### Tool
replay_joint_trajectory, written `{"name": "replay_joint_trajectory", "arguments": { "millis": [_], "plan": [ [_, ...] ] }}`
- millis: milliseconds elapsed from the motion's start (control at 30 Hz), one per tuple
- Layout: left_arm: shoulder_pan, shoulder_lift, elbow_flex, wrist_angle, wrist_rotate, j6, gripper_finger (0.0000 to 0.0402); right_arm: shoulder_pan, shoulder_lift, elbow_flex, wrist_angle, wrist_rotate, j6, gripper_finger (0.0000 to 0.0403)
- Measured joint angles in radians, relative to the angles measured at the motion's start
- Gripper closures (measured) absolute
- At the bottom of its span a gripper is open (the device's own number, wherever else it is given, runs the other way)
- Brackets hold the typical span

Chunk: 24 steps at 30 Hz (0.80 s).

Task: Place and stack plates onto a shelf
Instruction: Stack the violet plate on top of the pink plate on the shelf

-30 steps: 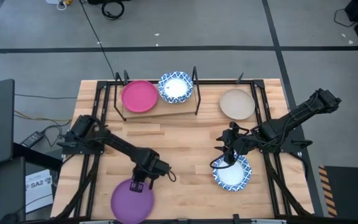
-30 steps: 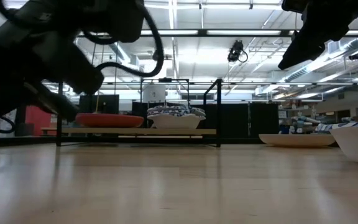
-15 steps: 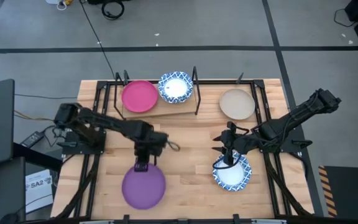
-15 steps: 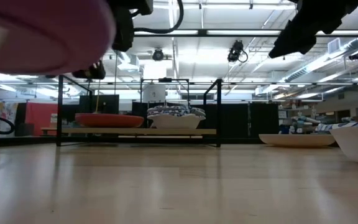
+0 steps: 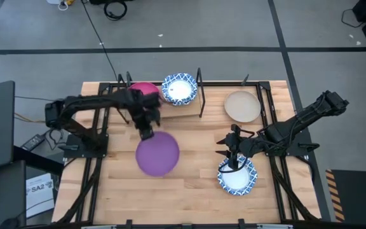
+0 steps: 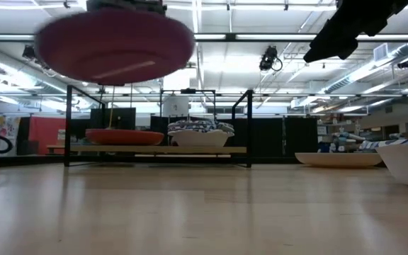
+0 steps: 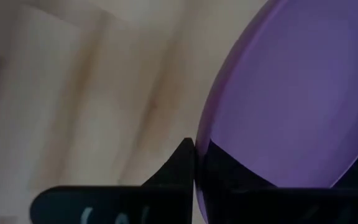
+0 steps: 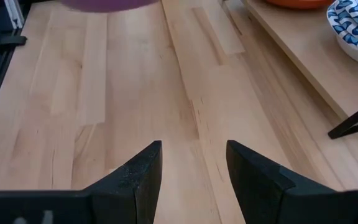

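Observation:
My left gripper [image 5: 147,132] is shut on a purple plate [image 5: 157,153], held in the air over the table's middle-left, just in front of the shelf [image 5: 170,109]. The low view shows the plate [image 6: 114,46] high above the tabletop. On the shelf rest a pink plate [image 5: 142,89], partly hidden by my left arm, and a blue-and-white plate [image 5: 179,90]. My right gripper [image 5: 232,154] is open and empty [image 8: 193,162], above the far rim of another blue-and-white plate [image 5: 237,177] that lies on the table. A beige plate [image 5: 242,105] lies at the far right. My left gripper pinches the purple plate's rim [image 7: 199,146] between its two fingers, one finger [image 7: 178,167] on the outside and one on the inner face. It holds the plate's far edge [image 5: 150,136]. The plate is lifted clear of the table, roughly level, and reaches out toward the near edge.
The shelf's black upright posts [image 5: 200,81] stand at its ends. Black frame rails [image 5: 269,102] run along the table's sides. Bare wood lies between the two arms [image 5: 196,165].
My left gripper has lifted the purple plate off the table's near-left part and carried it up and toward the far edge, close to the shelf. The plate has stayed roughly level.

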Motion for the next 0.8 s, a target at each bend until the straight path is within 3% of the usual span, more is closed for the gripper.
{"name": "replay_joint_trajectory", "arguments": {
  "millis": [333, 567, 800],
  "plan": [
    [0.288, -0.003, 0.001, 0.000, -0.008, 0.066, 0.0387, 0.000, 0.000, 0.000, 0.016, 0.000, 0.000, 0.0218],
    [0.423, -0.003, 0.001, 0.008, -0.117, 0.064, 0.0387, 0.000, 0.000, 0.000, 0.031, 0.000, 0.000, 0.0218],
    [0.536, -0.003, 0.001, 0.042, -0.142, 0.065, 0.0387, 0.000, 0.000, 0.000, 0.050, 0.002, 0.000, 0.0218]
  ]
}}
